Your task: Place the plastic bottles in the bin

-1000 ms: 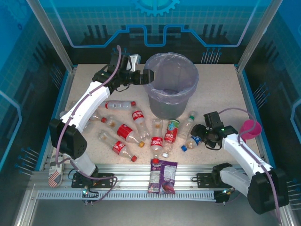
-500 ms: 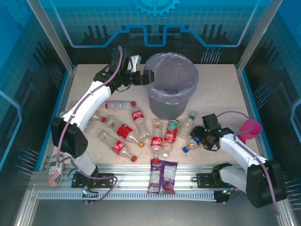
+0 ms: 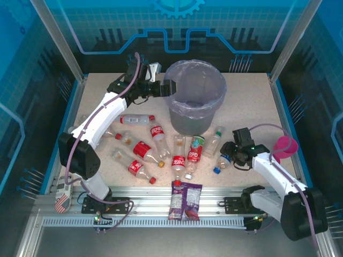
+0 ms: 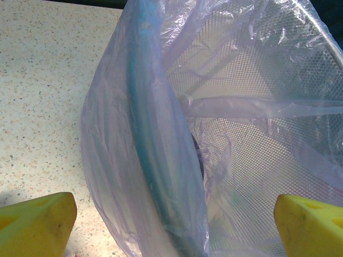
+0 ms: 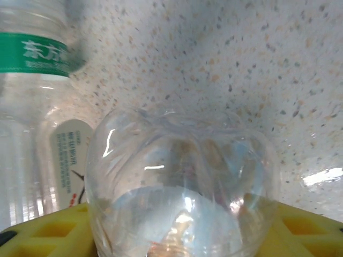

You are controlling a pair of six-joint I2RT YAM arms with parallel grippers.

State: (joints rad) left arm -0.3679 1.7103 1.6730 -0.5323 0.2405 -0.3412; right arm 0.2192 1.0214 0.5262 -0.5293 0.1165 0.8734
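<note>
Speckled beige surface inside a blue-lit enclosure carries the whole job: the grey bin with its lilac liner, and the plastic bottles lying strewn on their sides. The left jaws stand wide apart and hold nothing. They sit astride the bin rim, one yellow pad outside the wall and the other over the mesh interior. The right jaws stand partway in, low over the surface, with the base of a small clear bottle between their yellow pads. Whether the pads are pinching it or only flanking it cannot be told. From above, that bottle points its blue cap away from the right jaws, and a green-labelled bottle lies just to one side of them. No bottle can be made out inside the bin, and roughly a dozen lie between the two pairs of jaws. By that reckoning, close to the whole task is left. A purple snack packet lies apart and is no part of it
</note>
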